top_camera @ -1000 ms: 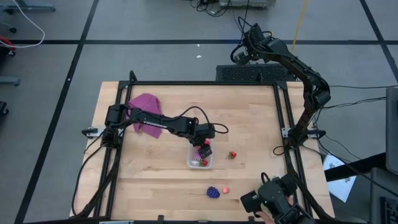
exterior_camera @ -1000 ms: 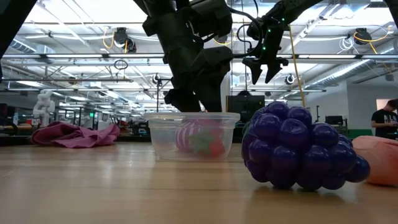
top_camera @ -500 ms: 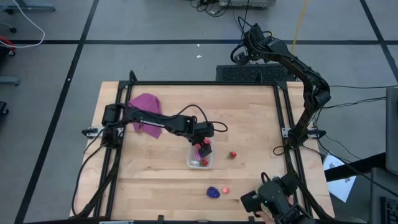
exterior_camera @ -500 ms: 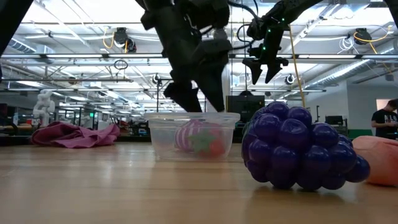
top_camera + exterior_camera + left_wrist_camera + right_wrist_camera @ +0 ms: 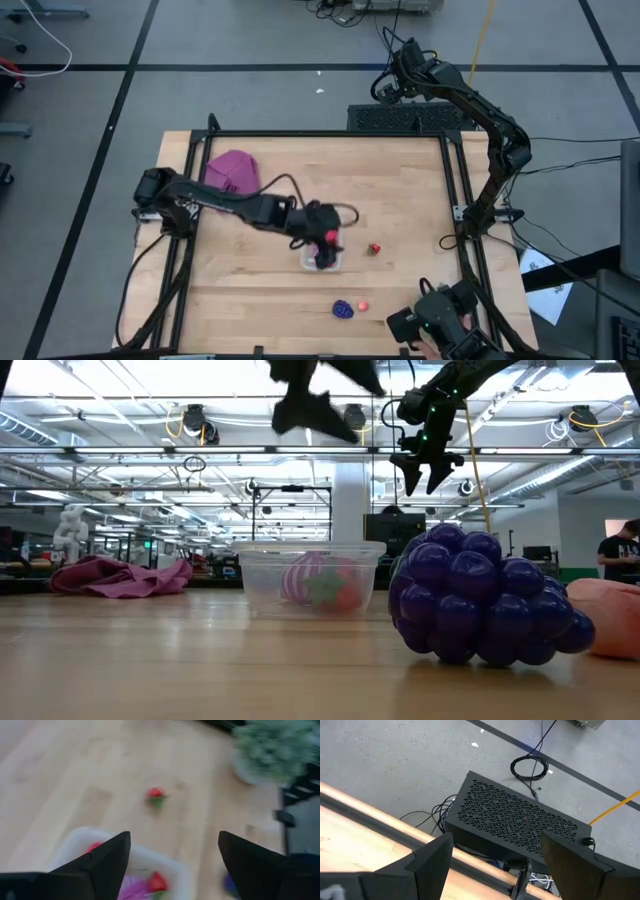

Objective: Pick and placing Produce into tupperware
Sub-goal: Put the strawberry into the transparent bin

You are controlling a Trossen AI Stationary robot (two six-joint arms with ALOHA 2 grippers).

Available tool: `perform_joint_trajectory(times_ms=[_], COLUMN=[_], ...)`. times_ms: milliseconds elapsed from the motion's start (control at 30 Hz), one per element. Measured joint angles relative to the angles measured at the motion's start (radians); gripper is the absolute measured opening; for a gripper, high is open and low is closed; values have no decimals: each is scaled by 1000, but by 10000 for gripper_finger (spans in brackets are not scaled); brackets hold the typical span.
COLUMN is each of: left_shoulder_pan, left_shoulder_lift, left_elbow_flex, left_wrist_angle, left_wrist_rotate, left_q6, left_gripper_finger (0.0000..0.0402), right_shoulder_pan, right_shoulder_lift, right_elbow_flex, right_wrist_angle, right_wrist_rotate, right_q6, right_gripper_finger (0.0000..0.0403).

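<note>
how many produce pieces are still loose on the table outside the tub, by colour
red berry: 1
dark purple bunch: 1
pinkish-orange piece: 1
total: 3
The left gripper hangs open above the tub; the right gripper waits open beyond the table's far edge.

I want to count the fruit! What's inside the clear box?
The clear box holds a striped pink fruit and red berries. The left claw above hides part from overhead, so no exact count.
</note>
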Motion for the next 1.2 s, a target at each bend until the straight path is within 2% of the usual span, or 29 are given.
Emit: perform_joint_trajectory(times_ms=[167, 233, 367, 533, 633, 733, 833, 900, 1067, 1200], left_shoulder_pan=[-81, -97, -107, -97, -91, -90, -81, -73, -48, -48], left_shoulder_lift=[2, 2, 2, 2, 2, -27, -93, -158, -373, -518], left_elbow_flex=[-1, -1, -1, -1, -1, -5, -31, -72, -230, -374], left_wrist_angle=[-82, -148, -321, -550, -702, -850, -913, -931, -925, -909], left_wrist_rotate=[-17, -37, -70, -90, -176, -306, -444, -483, -466, -444], left_q6=[10, 9, -5, -27, -40, -80, -139, -162, -253, -344], left_gripper_finger=[288, 283, 275, 277, 280, 277, 274, 274, 273, 273], right_shoulder_pan=[4, 6, 22, 79, 131, 193, 255, 296, 400, 495], right_shoulder_lift=[0, 0, 0, 0, 0, 0, 0, 0, 0, 0], right_elbow_flex=[0, 0, 0, 0, 0, 0, 0, 0, 0, 0], right_wrist_angle=[-73, -124, -211, -233, -224, -221, -221, -222, -257, -385], right_wrist_rotate=[-5, -38, -124, -161, -161, -164, -167, -166, -166, -187], right_q6=[-36, -66, -83, -80, -86, -107, -115, -116, -109, -99], right_gripper_finger=[293, 293, 293, 293, 293, 293, 293, 293, 293, 293])
